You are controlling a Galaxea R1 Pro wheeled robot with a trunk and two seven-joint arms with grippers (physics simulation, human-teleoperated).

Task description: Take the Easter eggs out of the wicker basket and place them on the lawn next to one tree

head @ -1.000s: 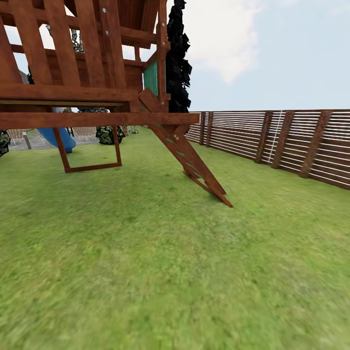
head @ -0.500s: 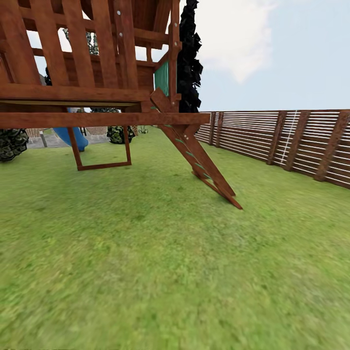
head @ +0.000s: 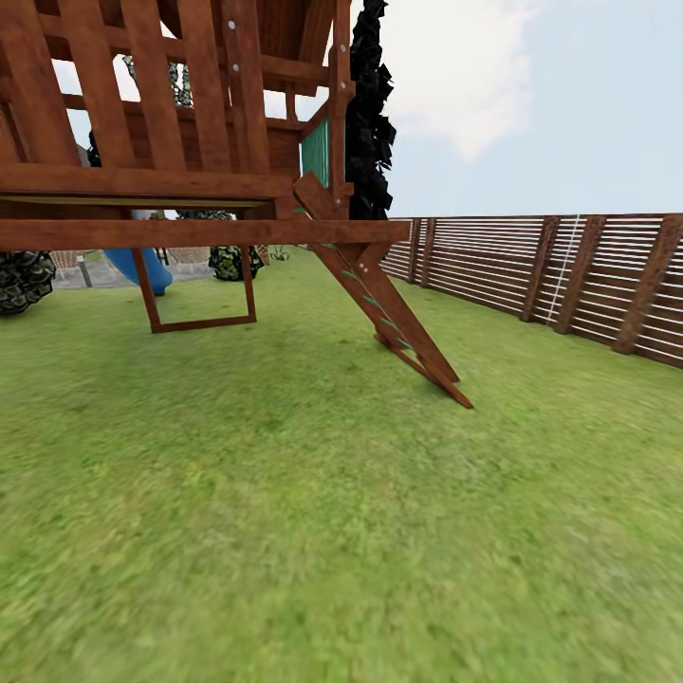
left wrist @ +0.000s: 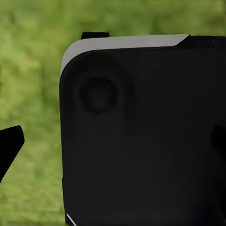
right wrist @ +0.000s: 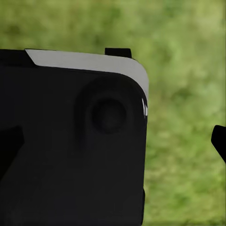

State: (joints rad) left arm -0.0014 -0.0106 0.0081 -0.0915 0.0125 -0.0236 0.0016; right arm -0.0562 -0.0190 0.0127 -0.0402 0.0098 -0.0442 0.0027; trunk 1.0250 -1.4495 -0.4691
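Note:
The lawn (head: 313, 512) spreads wide and green across the head view. The eggs, the wicker basket and the pale-trunked tree are out of view. In the left wrist view my left gripper (left wrist: 113, 150) hangs in front of a black part of my own body, with one fingertip (left wrist: 10, 148) at the frame's edge and grass behind it. My right gripper (right wrist: 115, 146) looks the same in the right wrist view, its fingertips (right wrist: 219, 141) far apart. Both are open and hold nothing.
A reddish wooden play tower (head: 180, 161) stands ahead on the left, with its slanted ladder (head: 389, 313) reaching the grass. A black-foliaged tree (head: 368, 104) rises behind it. A slatted brown fence (head: 569, 275) runs along the right. A dark bush (head: 24, 280) and a blue slide (head: 142, 270) lie beyond.
One second ago the tower and fence sat slightly further left in the picture: the camera has turned. Over the last half second the view has held still.

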